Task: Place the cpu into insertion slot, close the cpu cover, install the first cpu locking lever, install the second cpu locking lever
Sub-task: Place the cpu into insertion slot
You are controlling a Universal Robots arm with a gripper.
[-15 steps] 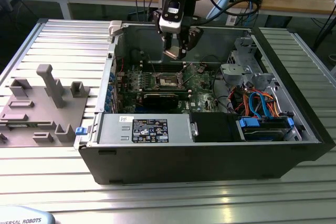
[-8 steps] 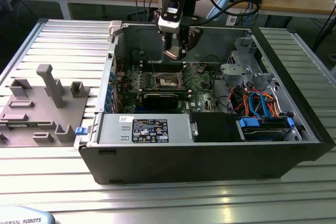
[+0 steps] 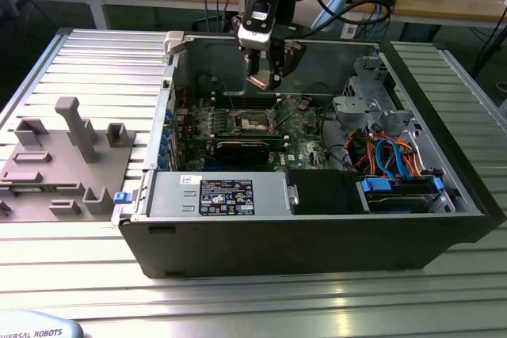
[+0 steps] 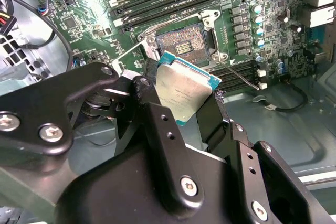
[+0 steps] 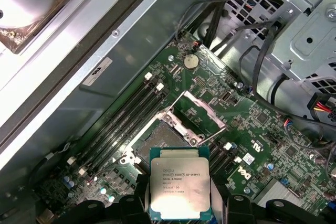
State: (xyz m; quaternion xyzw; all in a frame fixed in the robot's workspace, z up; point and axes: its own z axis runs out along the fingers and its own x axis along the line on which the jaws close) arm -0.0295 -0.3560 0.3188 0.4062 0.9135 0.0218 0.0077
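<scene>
Now, your tool: it is clamping the cpu, with a black finger pressing on each of two opposite edges.
Cpu: you are holding it in the air above the insertion slot, clear of it, and its grey metal top is showing in both wrist views.
Insertion slot: it is lying uncovered on the green board, with its contact field showing.
Cpu cover: it is standing swung up from one edge of the insertion slot.
Memory slots: they are running alongside the insertion slot.
Computer case: it is lying open on the desk, and your tool is reaching into it over the insertion slot.
</scene>
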